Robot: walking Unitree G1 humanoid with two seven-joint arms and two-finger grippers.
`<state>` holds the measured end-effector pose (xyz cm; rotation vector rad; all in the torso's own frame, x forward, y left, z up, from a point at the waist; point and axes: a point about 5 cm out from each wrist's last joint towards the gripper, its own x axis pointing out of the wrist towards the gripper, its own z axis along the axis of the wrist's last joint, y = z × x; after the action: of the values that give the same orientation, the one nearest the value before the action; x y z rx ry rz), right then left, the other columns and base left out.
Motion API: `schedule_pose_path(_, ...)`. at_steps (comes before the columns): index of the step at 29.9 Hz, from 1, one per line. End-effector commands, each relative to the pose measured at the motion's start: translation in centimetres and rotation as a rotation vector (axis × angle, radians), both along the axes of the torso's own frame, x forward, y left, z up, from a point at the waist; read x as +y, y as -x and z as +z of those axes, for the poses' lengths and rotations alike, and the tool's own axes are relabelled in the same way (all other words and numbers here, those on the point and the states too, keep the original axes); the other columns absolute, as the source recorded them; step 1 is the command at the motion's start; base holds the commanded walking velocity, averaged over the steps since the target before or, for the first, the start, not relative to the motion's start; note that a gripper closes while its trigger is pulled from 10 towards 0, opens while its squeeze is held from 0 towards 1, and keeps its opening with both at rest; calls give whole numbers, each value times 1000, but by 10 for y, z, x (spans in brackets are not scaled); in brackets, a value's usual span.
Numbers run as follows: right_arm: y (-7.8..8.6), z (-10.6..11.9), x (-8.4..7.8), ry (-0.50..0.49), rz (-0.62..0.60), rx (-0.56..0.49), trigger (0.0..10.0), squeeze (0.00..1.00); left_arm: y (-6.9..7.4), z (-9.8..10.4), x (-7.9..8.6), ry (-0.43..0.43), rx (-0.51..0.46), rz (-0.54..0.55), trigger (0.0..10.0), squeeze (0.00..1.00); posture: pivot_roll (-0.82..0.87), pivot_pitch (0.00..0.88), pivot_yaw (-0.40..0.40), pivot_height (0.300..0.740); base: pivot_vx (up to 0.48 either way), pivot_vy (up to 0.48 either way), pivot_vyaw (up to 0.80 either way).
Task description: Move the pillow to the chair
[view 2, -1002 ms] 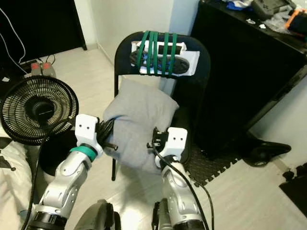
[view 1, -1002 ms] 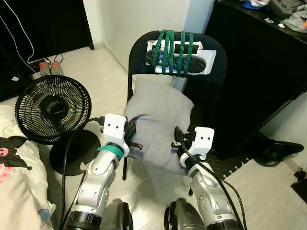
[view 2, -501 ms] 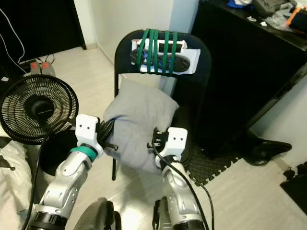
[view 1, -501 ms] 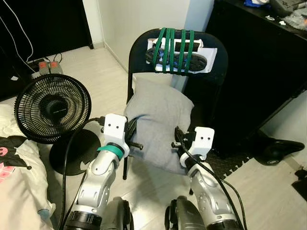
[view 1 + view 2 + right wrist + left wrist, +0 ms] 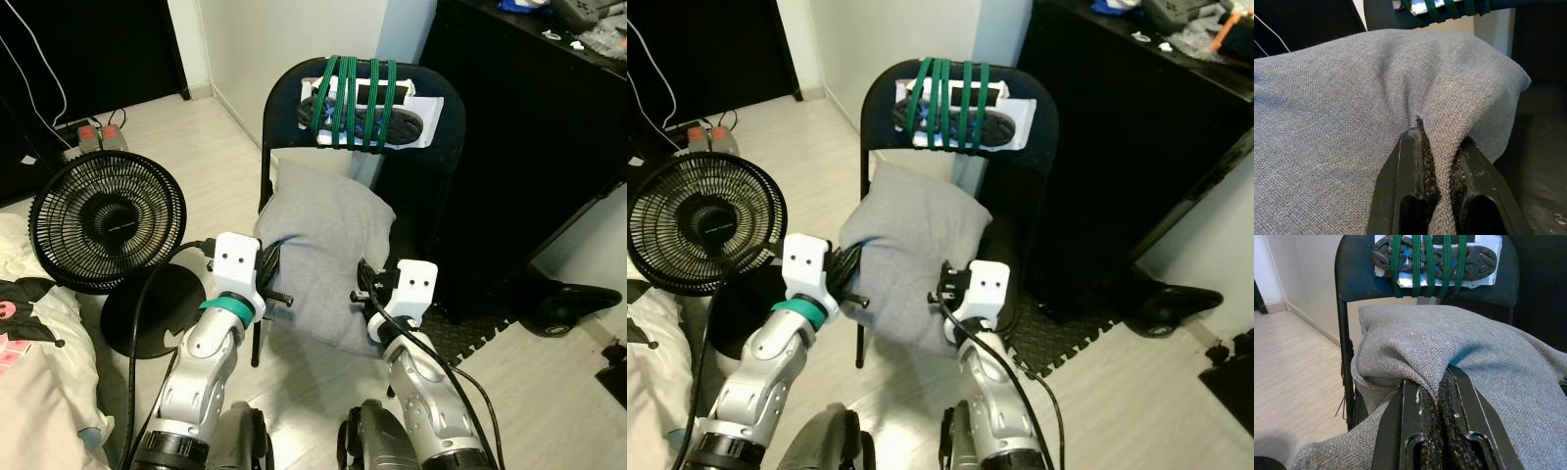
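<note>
Fingers: left gripper [image 5: 1442, 396] clenched on a fold of cloth at the pillow's near left corner; right gripper [image 5: 1436, 156] clenched on a fold at its near right edge. The left wrist view shows the cloth drawn tight between the pads.

Pillow [image 5: 328, 235]: grey, woven cover. Held up over the seat of the chair [image 5: 367, 147], near edge overhanging the seat front where both grippers hold it.

Chair: black folding type, straight ahead of the robot. Flat dark object lashed to the backrest with green cords [image 5: 355, 98].

Progress: the pillow appears not yet set down on the chair. What seems left is to lower it onto the seat, let go with both grippers and draw the arms back; the overhang suggests it might slip forward on release.

Surroundings: black fan [image 5: 106, 220] on the floor to the left; bed [image 5: 39, 362] at near left; dark cabinet [image 5: 539, 137] to the right.
</note>
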<state>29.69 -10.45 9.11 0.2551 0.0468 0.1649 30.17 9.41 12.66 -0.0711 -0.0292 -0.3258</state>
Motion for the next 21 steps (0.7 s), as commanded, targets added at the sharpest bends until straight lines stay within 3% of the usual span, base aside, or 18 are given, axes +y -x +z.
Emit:
schedule_pose_path(1, 2, 1, 7, -20, 17, 0, 10000, 0, 1, 2, -3, 6, -17, -9, 10000, 0, -29, 85, 59, 660, 0, 0, 0)
schedule_pose_path(14, 3, 1, 8, -19, 15, -1, 10000, 0, 1, 2, -3, 4, -16, -12, 10000, 0, -29, 87, 63, 708, 0, 0, 0)
schedule_pose_path(21, 2, 0, 7, -7, 16, -3, 10000, 0, 1, 1, -3, 4, -14, -9, 10000, 0, -29, 88, 61, 708, 0, 0, 0)
